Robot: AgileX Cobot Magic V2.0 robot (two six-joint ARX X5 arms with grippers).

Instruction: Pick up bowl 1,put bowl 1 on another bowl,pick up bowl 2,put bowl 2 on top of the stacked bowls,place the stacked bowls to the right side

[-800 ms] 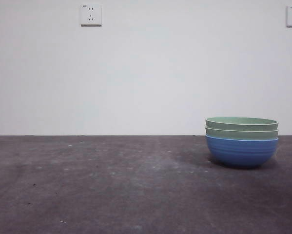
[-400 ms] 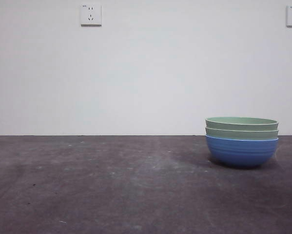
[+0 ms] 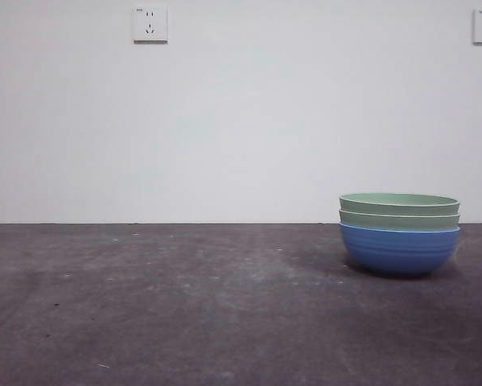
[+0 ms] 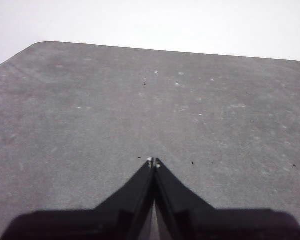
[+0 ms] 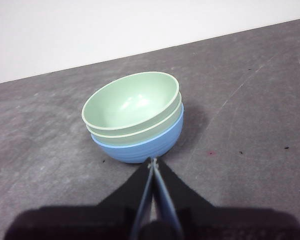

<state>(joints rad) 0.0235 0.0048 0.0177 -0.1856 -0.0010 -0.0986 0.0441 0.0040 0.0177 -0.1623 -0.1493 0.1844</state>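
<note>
Stacked bowls sit on the right side of the dark grey table, exactly where they stood a second ago; nothing in the front view has shifted since then. The blue bowl forms the base and rests on the table, with two pale green bowls nested in it, the upper green bowl inside the lower green bowl, all rims level. The top bowl's hollow holds nothing. The right pincer hovers clenched and empty well back from the bowls. The left pincer is clenched too, over bare table. Two wall sockets show behind.
</note>
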